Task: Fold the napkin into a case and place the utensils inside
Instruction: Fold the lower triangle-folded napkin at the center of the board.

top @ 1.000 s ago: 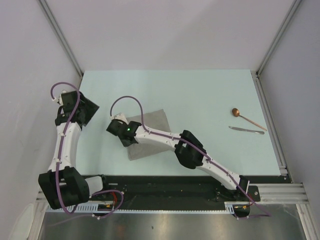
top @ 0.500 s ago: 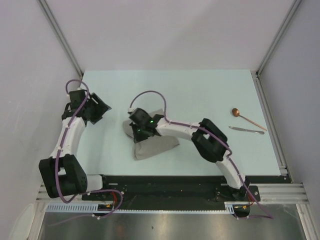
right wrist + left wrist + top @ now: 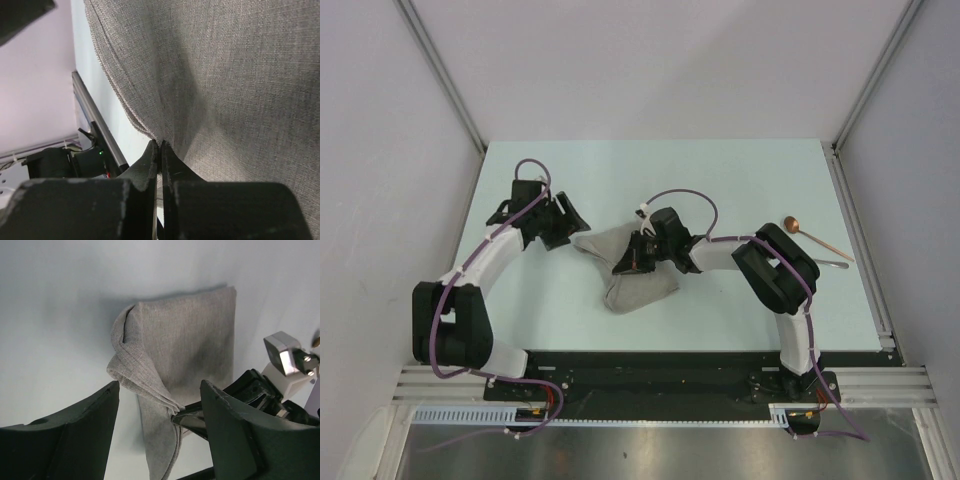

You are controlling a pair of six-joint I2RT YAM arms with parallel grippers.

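Both arms reach inward; right pincer [image 3: 161, 146] pinches napkin [image 3: 642, 288], left pincer [image 3: 159, 390] gapes

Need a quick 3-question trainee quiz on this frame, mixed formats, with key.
1. Fill in: seen from above, the spoon lies on the table's ___ side.
2. True or false: the left hand is shut on the napkin.
3. What does the right hand pinch? A) spoon B) napkin C) nothing
Key: 1 right; 2 false, it is open; 3 B.
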